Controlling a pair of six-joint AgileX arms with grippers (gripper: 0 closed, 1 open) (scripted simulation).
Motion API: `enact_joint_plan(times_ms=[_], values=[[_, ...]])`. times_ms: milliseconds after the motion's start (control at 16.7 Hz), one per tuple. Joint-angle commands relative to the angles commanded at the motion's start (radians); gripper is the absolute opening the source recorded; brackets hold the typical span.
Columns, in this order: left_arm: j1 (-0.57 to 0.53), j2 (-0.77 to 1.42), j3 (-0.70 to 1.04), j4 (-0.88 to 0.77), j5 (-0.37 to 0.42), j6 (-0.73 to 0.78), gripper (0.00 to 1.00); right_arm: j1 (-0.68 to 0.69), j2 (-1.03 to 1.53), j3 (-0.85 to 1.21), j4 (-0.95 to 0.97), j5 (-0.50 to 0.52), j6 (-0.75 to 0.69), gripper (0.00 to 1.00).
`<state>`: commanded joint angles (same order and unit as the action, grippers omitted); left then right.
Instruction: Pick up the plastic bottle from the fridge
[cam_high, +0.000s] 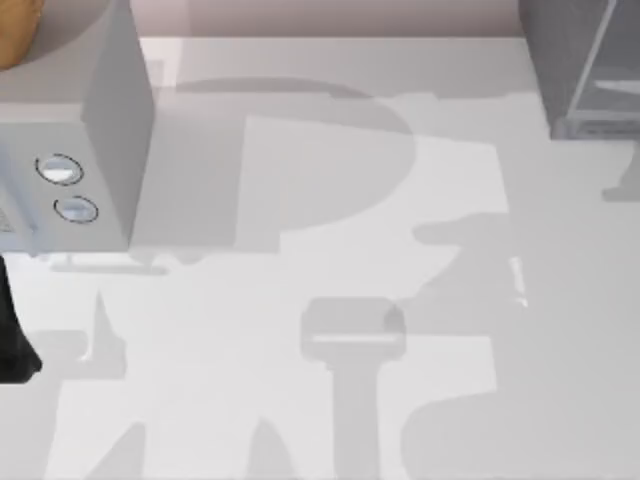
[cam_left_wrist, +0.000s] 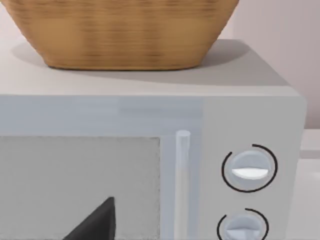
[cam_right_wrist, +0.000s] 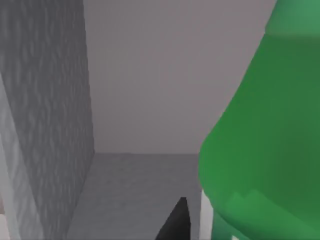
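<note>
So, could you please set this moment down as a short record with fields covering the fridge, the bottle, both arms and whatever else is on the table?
fridge: dark grey cabinet at the table's far right corner, glassy door panel open
plastic bottle: green cap very close to the right wrist camera, inside the fridge
right gripper: one dark fingertip beside the bottle; grasp not discernible
left gripper: parked before the microwave, fingertip showing
microwave: light grey box with two dials, far left
basket: wicker, atop the microwave
</note>
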<state>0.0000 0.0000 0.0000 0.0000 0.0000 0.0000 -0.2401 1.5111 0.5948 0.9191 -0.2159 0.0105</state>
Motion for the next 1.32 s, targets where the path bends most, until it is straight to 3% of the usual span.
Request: enact_joint_plan(times_ms=[840,1320], values=[[0.000,0.000,0.000,0.000,0.000,0.000,1.00,0.201,-1.316,-0.499,-0.771,0.181,-0.012,0.00],[0.000,0.000,0.000,0.000,0.000,0.000,1.00,0.240,-1.511,-0.595,-0.919,0.216,-0.010,0.00]])
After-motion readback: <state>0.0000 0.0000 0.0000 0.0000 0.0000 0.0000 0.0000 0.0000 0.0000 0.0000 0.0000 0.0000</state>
